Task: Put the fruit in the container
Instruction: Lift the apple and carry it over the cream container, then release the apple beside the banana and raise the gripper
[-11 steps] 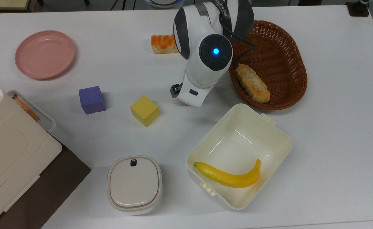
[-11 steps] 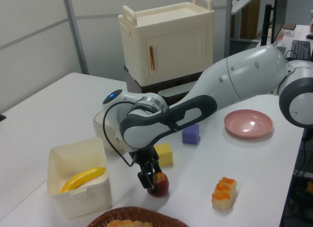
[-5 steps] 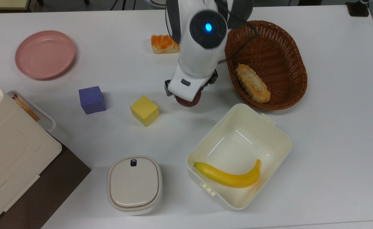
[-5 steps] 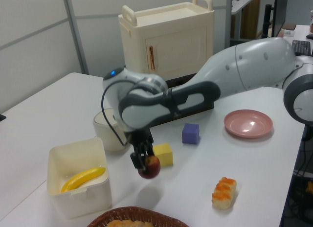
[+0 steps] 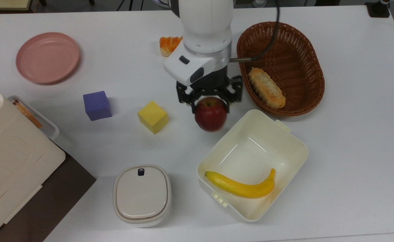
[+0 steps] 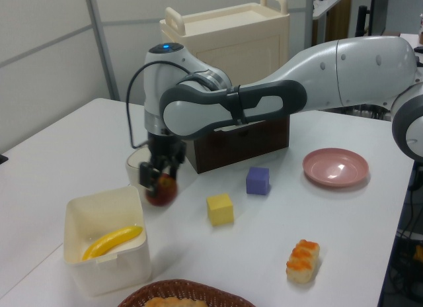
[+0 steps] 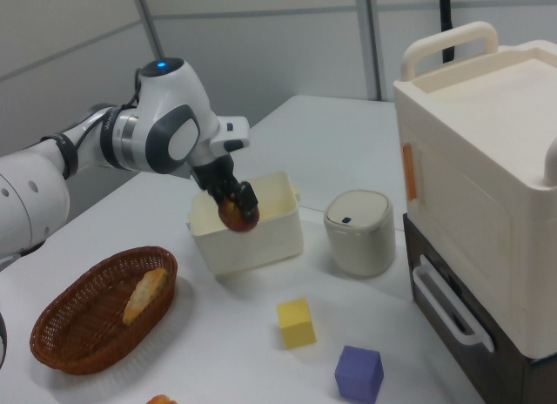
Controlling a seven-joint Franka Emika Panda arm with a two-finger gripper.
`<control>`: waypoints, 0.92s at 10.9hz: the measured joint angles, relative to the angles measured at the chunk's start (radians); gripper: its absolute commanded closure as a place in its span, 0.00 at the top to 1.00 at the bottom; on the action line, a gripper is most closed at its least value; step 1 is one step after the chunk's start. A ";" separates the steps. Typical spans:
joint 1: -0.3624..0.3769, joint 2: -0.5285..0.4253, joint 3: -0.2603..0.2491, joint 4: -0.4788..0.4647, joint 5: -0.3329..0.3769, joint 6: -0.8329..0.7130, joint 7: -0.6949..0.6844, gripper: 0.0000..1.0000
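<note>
The pincer (image 5: 210,99) is gripping the apple (image 5: 211,114) between its two fingers and holding it in the air, clear of the tabletop (image 5: 351,151). In the top view the apple is hanging just beyond the upper-left rim of the cream square tub (image 5: 294,134), not yet over its opening; the tub's hollow is lying toward the top view's lower right of the fruit, so the coming move, as I judge it, is turning on a short carry that way before letting go. A banana (image 5: 240,186) is lying along the tub's near wall, its long axis running left to right in the top view, leaving the far half of the floor bare. The apple is round, with no long axis; which way its stem is pointing I cannot tell.
</note>
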 measured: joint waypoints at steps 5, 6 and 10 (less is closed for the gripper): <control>0.074 0.058 0.003 -0.012 0.001 0.282 0.248 1.00; 0.078 0.058 0.003 -0.012 0.001 0.283 0.256 1.00; 0.074 0.035 0.000 -0.002 -0.015 0.060 0.195 1.00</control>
